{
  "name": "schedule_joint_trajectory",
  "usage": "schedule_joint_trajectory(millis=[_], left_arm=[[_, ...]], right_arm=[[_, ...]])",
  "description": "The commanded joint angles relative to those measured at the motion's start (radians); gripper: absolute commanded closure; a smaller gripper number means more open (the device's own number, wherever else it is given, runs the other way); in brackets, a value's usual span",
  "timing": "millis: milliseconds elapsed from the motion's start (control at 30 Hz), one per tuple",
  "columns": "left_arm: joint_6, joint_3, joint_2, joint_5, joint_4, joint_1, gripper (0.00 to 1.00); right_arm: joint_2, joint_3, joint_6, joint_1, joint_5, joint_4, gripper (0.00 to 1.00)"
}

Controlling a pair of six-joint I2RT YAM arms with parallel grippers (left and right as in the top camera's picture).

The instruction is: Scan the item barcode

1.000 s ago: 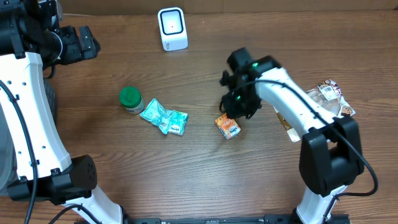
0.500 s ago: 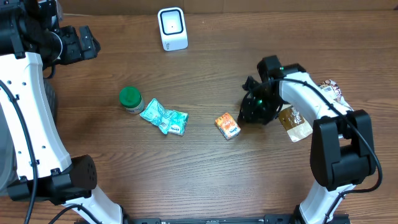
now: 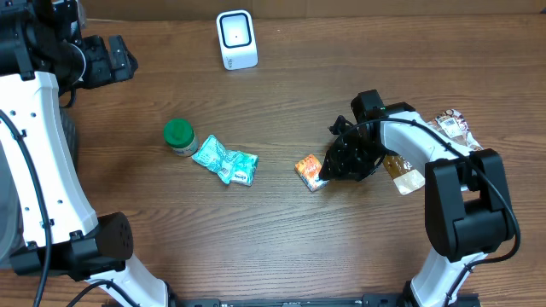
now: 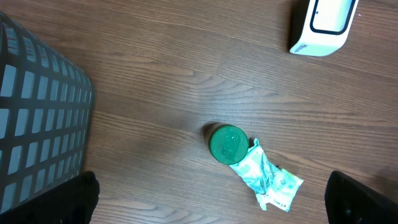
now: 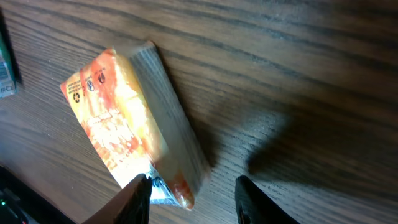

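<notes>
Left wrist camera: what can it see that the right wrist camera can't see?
Only the left wrist view shows the grey mesh basket, the white boxy scanner, the green-lidded round jar and the crinkly teal packet. Only the right wrist view shows the small orange carton, lying flat on the wood. A dark green sliver at that view's left edge is too cut off to name. Both show the brown wooden table.
</notes>
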Motion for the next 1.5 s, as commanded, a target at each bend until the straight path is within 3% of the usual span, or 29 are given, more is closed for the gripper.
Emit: schedule_joint_trajectory(millis=[0, 667, 867, 1133, 1333, 1467], left_arm=[[0.019, 0.001, -0.003, -0.006, 0.001, -0.013, 0.01], [0.019, 0.001, -0.003, -0.006, 0.001, -0.013, 0.01], [0.019, 0.001, -0.003, -0.006, 0.001, -0.013, 0.0], [0.019, 0.001, -0.003, -0.006, 0.001, -0.013, 0.0], [0.019, 0.001, -0.003, -0.006, 0.001, -0.013, 0.0], [0.019, 0.001, -0.003, -0.006, 0.001, -0.013, 0.0]], right_arm=[[0.001, -0.006, 0.006, 0.005, -0.013, 0.009, 0.58], [0.001, -0.006, 0.006, 0.006, -0.013, 0.026, 0.58], [0.001, -0.056, 0.006, 0.038, -0.013, 0.108, 0.59], [0.001, -0.085, 0.012, 0.047, -0.005, 0.129, 0.96], [0.0, -0.07, 0.108, 0.027, -0.036, 0.102, 0.96], [-0.024, -0.02, 0.099, 0.003, -0.228, 0.047, 0.96]])
